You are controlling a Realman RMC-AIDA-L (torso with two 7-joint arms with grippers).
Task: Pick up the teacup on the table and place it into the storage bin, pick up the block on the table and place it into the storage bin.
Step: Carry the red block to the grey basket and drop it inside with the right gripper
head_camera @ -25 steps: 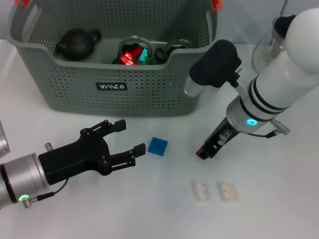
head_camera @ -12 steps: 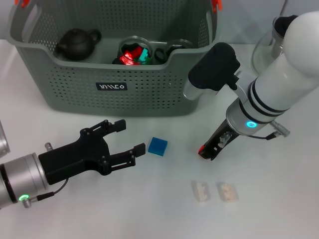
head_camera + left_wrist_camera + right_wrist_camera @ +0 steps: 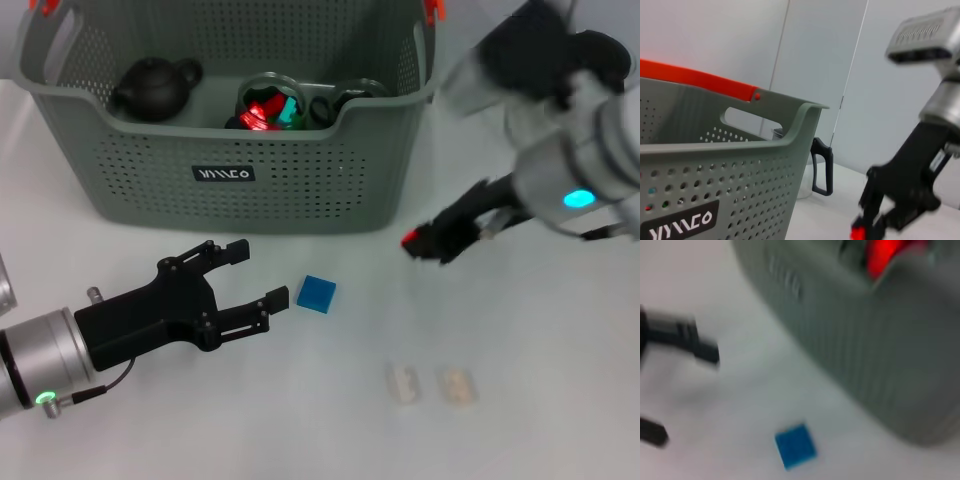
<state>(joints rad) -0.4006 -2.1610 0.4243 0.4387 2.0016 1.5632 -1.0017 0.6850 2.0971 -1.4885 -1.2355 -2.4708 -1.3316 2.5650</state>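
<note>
The grey-green storage bin [image 3: 230,170] stands at the back of the table. It also shows in the left wrist view [image 3: 740,150] and the right wrist view [image 3: 865,365]. A glass cup [image 3: 268,105] with red and green inside lies in it. The blue block [image 3: 316,293] lies on the table in front of the bin, and also shows in the right wrist view [image 3: 795,446]. My left gripper [image 3: 262,272] is open and empty, just left of the block and not touching it. My right gripper [image 3: 430,243] is blurred, right of the block, near the bin's front right corner.
A black teapot [image 3: 155,85] and another glass item [image 3: 345,100] lie in the bin. Two small white pieces [image 3: 403,383] [image 3: 455,385] lie on the table at the front right. A glass jug with a black handle [image 3: 822,170] stands right of the bin.
My right arm has swung up and to the right, and its gripper has moved up and away from the spot right of the block. The left gripper and the block have not moved.
</note>
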